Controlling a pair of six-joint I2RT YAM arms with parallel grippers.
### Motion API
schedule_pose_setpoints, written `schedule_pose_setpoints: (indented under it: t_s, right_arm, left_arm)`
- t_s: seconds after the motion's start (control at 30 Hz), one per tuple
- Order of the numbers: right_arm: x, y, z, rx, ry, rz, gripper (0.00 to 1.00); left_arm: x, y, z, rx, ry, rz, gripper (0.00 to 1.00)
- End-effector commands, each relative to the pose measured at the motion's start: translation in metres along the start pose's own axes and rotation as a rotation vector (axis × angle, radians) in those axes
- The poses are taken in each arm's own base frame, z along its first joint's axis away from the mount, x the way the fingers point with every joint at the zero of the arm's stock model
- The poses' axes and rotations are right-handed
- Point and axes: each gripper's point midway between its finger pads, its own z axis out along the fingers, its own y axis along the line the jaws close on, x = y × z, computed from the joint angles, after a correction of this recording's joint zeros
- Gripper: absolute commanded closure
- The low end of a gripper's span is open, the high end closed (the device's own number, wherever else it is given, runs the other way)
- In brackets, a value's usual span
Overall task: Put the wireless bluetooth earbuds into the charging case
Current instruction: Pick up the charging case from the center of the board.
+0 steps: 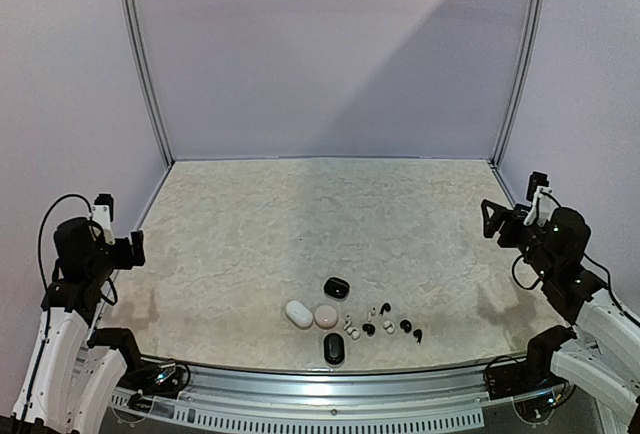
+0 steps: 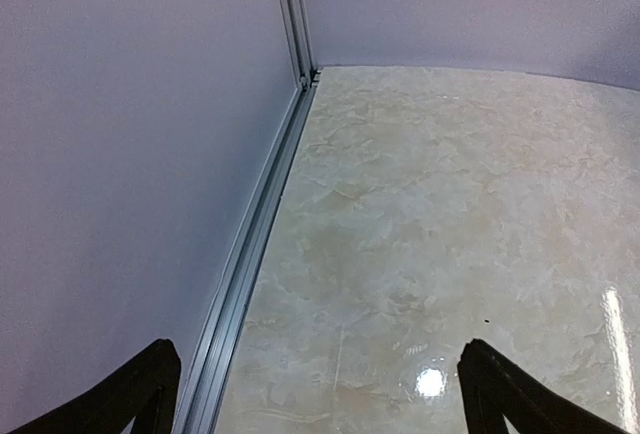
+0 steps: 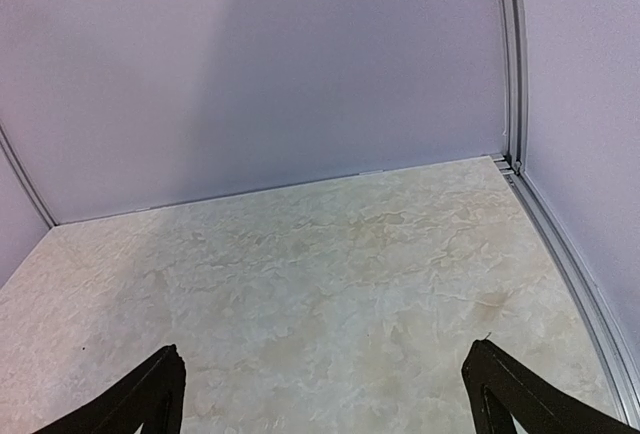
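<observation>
Meanwhile, the wireless bluetooth earbuds [image 1: 388, 326], white and black, lie loose on the marbled table [image 1: 300, 214] near its front edge. Just to their left sit a pink case [image 1: 326, 316] and a white case [image 1: 298, 314], flanked by a far black case [image 1: 336, 287] and a near black case [image 1: 334, 349]. Well apart at the table's sides, the left gripper [image 2: 317, 354] and right gripper [image 3: 325, 349] hang spread wide, holding nothing.

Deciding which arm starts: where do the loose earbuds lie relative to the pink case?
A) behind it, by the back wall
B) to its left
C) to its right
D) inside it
C: the top view shows the earbuds scattered just right of the pink case.
</observation>
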Motion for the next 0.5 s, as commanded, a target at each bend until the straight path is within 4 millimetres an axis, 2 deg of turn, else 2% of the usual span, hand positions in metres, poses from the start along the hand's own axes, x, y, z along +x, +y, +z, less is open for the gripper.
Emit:
schedule_pose_setpoints:
  t_s: [0.0, 0.03, 0.1, 0.17, 0.3, 0.33, 0.37, 0.4, 0.47]
  right_arm:
    - [-0.007, 0.016, 0.004, -0.065, 0.042, -0.006, 0.01]
    - [-0.009, 0.021, 0.005, -0.086, 0.054, -0.018, 0.01]
    - [-0.009, 0.032, 0.009, -0.133, 0.094, -0.031, 0.01]
    - [-0.012, 0.050, 0.013, -0.214, 0.128, -0.028, 0.01]
    - [-0.012, 0.079, 0.033, -0.328, 0.259, 0.016, 0.06]
    - [-0.017, 0.087, 0.038, -0.340, 0.296, 0.025, 0.08]
    - [-0.005, 0.090, 0.044, -0.332, 0.371, 0.029, 0.10]
    - [-0.012, 0.101, 0.049, -0.340, 0.397, 0.021, 0.13]
    - [0.016, 0.123, 0.059, -0.349, 0.538, -0.022, 0.15]
  left_arm:
    - [0.000, -0.010, -0.001, 0.061, -0.008, 0.026, 0.01]
    - [-0.004, -0.020, -0.003, 0.122, -0.015, 0.071, 0.01]
    - [-0.008, -0.050, -0.015, 0.305, -0.039, 0.277, 0.01]
    - [-0.021, -0.066, -0.027, 0.413, -0.072, 0.355, 0.01]
    - [-0.069, -0.081, -0.041, 0.541, -0.103, 0.162, 0.01]
    - [-0.078, -0.085, -0.040, 0.578, -0.077, 0.068, 0.01]
    - [-0.083, -0.093, -0.041, 0.640, -0.060, 0.028, 0.01]
    - [-0.087, -0.102, -0.041, 0.713, -0.032, -0.027, 0.01]
    - [-0.090, -0.115, -0.035, 0.791, 0.045, -0.133, 0.00]
